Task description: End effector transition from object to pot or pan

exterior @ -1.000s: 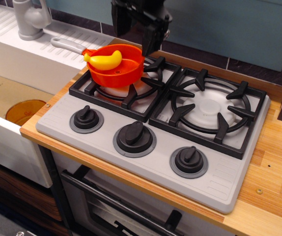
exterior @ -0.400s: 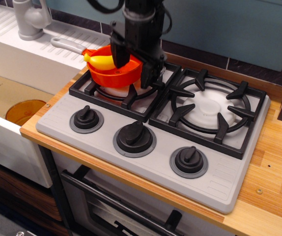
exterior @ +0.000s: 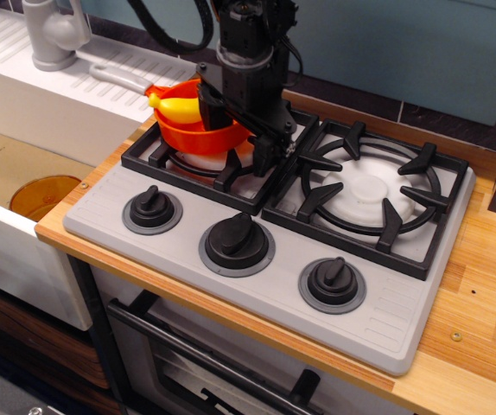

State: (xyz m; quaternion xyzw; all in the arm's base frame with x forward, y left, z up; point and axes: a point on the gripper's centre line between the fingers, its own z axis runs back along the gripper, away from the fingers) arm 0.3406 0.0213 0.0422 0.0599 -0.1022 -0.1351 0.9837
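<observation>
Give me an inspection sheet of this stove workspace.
Surface: grey toy stove on a wooden counter.
Job's things: orange saucepan on the left burner, grey handle pointing toward the sink.
Clutter: yellow banana inside the saucepan; amber dish in the sink.
Grippers: black gripper low at the saucepan's right rim; open or shut unclear.
Cables: black cables looping above the gripper.
Surroundings: grey faucet, three knobs.

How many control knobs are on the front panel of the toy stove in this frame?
3. One knob at the left, one in the middle, one at the right, in a row along the grey panel in front of the burners. None appears hidden.
</observation>
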